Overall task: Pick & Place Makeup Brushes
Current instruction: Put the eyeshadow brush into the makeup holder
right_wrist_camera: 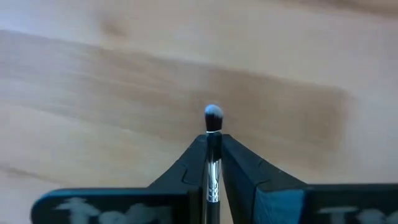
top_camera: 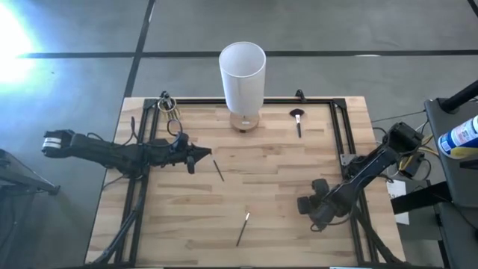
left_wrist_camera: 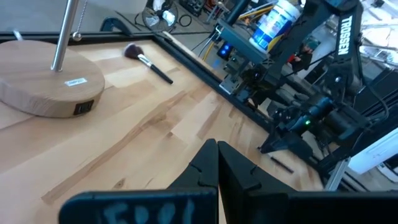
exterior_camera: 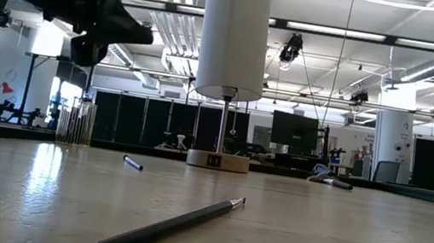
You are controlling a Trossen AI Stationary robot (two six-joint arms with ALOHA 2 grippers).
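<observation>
Three makeup brushes lie flat on the table: a thin one right of my left gripper, a longer one near the front edge, and a fluffy-headed one by the far rail. My left gripper hovers shut and empty above the table's left half. My right gripper, over the right half, is shut on a fourth brush. A small gold wire cup at the far left corner stands empty. My right gripper pinches a thin brush between its two fingers at the silvery ferrule. The brush runs along the fingers. Its small pale-tipped head sticks out past the fingertips, over the bare wood. The handle end is hidden behind the gripper.
A tall white cylinder lamp on a round wooden base stands at the far middle. Black rails frame the table. A blue bottle and cables sit beyond the right edge. Bare wood lies between the two arms.
</observation>
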